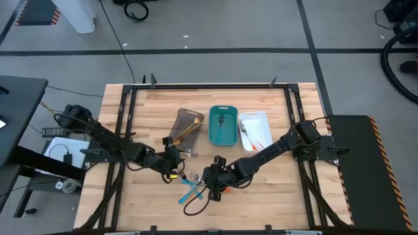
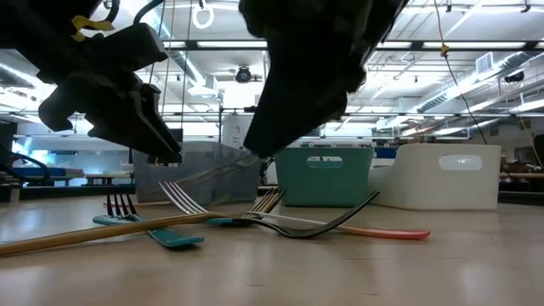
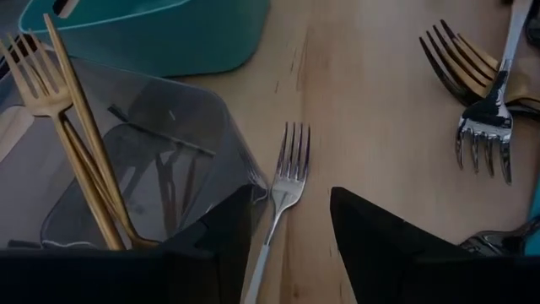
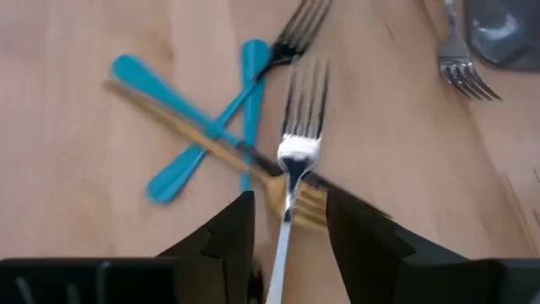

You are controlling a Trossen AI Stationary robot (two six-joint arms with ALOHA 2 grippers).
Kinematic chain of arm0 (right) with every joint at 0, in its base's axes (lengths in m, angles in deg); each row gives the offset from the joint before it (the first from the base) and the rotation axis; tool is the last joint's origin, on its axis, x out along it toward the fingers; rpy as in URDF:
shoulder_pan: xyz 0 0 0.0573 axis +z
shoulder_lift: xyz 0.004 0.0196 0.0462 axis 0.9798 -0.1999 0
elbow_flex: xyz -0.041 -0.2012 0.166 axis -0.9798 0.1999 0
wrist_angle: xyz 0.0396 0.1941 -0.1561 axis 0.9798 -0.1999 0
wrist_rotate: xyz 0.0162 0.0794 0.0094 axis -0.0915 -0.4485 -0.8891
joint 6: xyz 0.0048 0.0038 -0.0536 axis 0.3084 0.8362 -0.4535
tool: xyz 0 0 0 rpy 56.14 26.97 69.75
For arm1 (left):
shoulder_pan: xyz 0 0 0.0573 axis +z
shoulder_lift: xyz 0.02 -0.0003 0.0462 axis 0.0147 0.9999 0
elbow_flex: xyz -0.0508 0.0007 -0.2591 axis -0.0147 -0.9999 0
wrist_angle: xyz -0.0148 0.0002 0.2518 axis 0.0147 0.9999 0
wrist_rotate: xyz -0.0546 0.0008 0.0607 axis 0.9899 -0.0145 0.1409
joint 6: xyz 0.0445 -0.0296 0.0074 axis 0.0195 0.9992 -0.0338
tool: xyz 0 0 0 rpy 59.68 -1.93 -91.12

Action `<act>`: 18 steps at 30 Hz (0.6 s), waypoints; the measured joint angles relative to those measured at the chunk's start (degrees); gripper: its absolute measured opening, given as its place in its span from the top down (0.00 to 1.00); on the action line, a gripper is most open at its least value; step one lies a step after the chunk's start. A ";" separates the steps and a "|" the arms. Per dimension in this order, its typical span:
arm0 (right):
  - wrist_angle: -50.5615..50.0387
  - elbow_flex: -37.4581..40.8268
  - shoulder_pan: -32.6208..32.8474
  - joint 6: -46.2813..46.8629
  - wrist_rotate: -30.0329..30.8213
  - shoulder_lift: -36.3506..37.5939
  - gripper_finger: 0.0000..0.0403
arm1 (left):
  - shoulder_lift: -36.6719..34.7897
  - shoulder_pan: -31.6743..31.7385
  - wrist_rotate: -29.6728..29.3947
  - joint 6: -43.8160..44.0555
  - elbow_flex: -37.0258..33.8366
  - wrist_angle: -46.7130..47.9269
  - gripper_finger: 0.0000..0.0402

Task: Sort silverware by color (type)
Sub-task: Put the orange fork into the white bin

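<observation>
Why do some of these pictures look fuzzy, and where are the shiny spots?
Right wrist view: the silver fork between the right gripper's fingers is smeared, with a bright glare spot on its neck; the blue handles look soft too. Low view: the arms are dark silhouettes against ceiling lights. Left wrist view: sharp, the grey tray reflects faintly.

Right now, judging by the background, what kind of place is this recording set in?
Probably a robotics lab or workshop: a wooden butcher-block table in a dark metal frame, a bare grey floor with taped lines and loose cables, and open ceiling pipework with strip lights.
</observation>
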 joint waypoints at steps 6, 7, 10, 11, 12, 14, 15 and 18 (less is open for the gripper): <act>-0.07 -0.54 1.34 3.70 3.43 -0.94 0.60 | 0.00 0.00 -0.01 4.03 0.02 4.62 0.58; -0.16 -0.55 1.44 4.21 3.38 -0.92 0.60 | 0.00 0.00 -0.02 4.33 0.02 5.16 0.58; -0.55 -0.71 1.40 5.51 2.30 -1.47 0.60 | 0.02 0.00 -0.01 4.99 0.02 5.84 0.58; -0.45 -1.25 1.31 5.95 1.87 -2.01 0.60 | 0.02 0.00 -0.01 5.17 0.02 5.86 0.58; -1.03 -1.74 1.28 6.11 1.79 -2.60 0.60 | 0.02 0.00 -0.01 5.40 0.02 5.87 0.58; -3.42 -3.73 1.30 5.60 1.82 -4.08 0.60 | 0.02 0.00 -0.01 5.54 0.02 5.98 0.58; -4.07 -5.12 1.37 5.43 1.83 -4.99 0.60 | 0.02 0.00 -0.01 5.56 0.02 6.08 0.58; -8.55 -8.33 1.54 5.86 0.64 -6.90 0.60 | 0.02 0.00 -0.01 5.58 0.02 6.23 0.58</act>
